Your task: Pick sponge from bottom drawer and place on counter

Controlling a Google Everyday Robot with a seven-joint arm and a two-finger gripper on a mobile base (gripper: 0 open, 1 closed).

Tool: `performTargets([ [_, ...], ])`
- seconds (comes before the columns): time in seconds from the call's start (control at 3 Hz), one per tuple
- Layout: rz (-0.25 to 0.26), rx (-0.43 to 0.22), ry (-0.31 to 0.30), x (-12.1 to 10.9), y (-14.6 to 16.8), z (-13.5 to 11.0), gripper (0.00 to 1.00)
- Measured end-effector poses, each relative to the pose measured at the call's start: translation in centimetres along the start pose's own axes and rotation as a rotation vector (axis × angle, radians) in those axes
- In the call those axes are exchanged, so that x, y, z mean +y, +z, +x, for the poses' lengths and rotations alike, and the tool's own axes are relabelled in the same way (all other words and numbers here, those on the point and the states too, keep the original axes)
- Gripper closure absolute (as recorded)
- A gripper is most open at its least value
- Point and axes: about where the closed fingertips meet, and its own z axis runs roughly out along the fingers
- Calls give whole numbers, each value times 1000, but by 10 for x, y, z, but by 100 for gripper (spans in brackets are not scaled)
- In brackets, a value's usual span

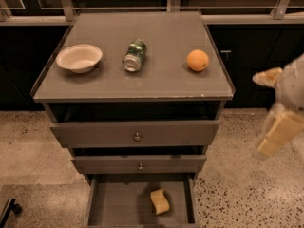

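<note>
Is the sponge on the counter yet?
No, the sponge lies in the bottom drawer; the gripper hangs right of the counter.

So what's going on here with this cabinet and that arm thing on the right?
A robot is set to move the sponge from the open bottom drawer up to the counter. The sponge lies on the drawer floor, untouched; the robot's tool hangs off to the counter's right, far from the sponge.
</note>
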Motion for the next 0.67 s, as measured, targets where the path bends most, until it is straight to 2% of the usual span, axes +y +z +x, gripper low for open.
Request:
performTargets([
  [0.33, -28, -108, 146, 36, 62, 51, 0],
  [0.67, -2, -99, 238, 55, 81, 87, 0],
])
